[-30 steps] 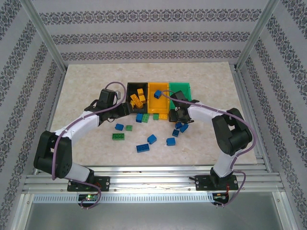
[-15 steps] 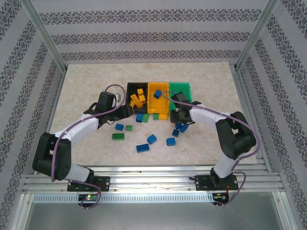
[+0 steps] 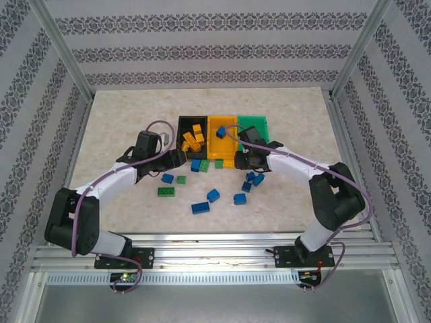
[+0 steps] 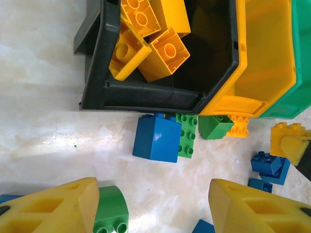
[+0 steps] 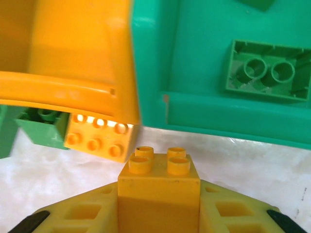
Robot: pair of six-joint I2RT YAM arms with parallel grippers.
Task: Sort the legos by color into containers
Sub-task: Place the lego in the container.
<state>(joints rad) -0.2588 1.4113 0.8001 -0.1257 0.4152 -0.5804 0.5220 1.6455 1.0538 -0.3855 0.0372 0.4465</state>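
- Right gripper (image 5: 159,208): pinches a square, four-studded yellow-orange brick (image 5: 159,182).
- Left gripper (image 4: 153,196): fingers spread wide over glossy marbled table (image 4: 43,121).
- Black bin (image 4: 146,95): smooth rectangular plastic.

The top camera looked down from six o'clock; both wrist cameras sat close, sharing the near wall of the orange bin (image 4: 228,104).
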